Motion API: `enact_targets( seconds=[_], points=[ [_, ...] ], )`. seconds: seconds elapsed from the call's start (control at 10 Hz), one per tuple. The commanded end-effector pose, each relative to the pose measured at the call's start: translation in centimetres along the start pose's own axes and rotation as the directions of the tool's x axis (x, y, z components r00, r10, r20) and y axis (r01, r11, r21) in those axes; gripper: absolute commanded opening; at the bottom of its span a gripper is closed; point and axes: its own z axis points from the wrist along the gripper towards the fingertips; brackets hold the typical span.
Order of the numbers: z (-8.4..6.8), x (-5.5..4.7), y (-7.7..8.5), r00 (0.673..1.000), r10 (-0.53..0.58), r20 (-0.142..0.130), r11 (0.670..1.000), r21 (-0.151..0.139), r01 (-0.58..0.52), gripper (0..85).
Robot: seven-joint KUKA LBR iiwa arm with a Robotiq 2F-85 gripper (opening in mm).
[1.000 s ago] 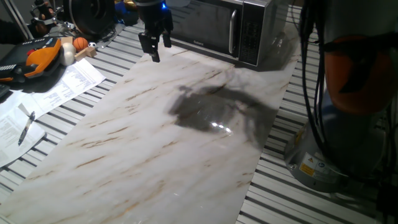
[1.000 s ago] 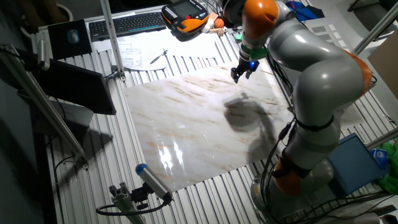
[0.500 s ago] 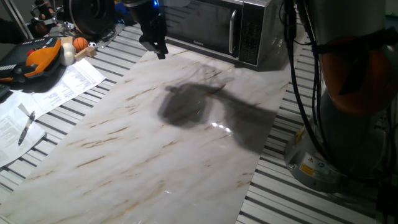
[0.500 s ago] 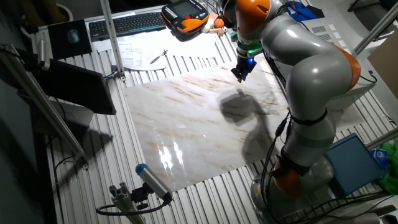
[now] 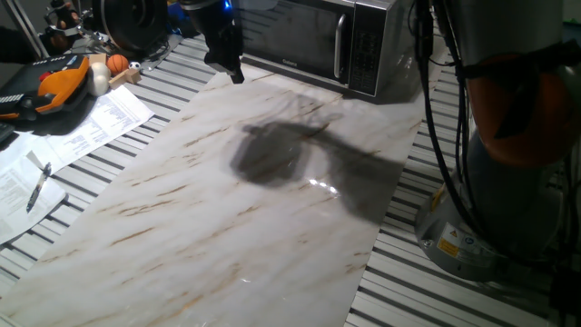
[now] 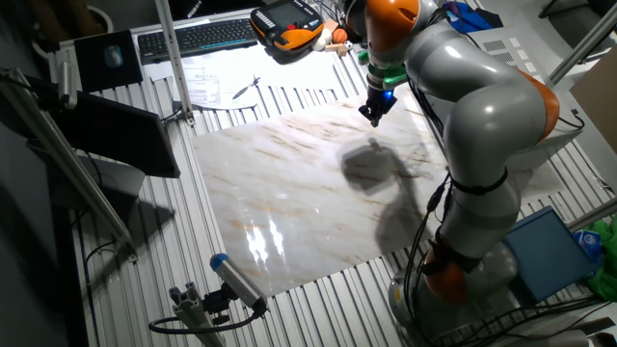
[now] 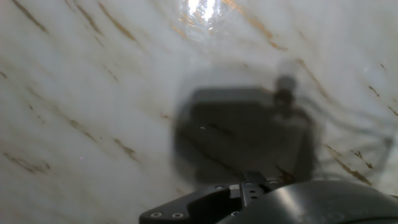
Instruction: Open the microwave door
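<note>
The microwave has a brushed, silvery metal casing and a dark glossy glass microwave door, standing on a polished marble-look slab (it mirrors a lamp glare) laid over a ribbed, matt metal table, with white paper sheets nearby.

Bare marble slab fills the frame's centre, open for passage. Along the top edge the microwave blocks; at upper left, papers and a pen crowd the margin.
</note>
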Motion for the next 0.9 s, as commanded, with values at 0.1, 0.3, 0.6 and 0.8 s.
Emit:
enact_targets(
  seconds=[0.1, 0.3, 0.6, 0.8],
  points=[
    [0.0, 0.0, -0.01, 1.0, 0.006, 0.0, 1.0, 0.0, -0.006, 0.0],
    [0.0, 0.0, -0.01, 1.0, 0.011, 0.002, 1.0, 0.0, -0.011, 0.0],
    [0.0, 0.0, -0.01, 1.0, -0.007, 0.028, 1.0, 0.003, 0.007, 0.0],
    [0.0, 0.0, -0.01, 0.993, 0.102, 0.06, 0.995, -0.027, -0.1, 0.0]
  ],
)
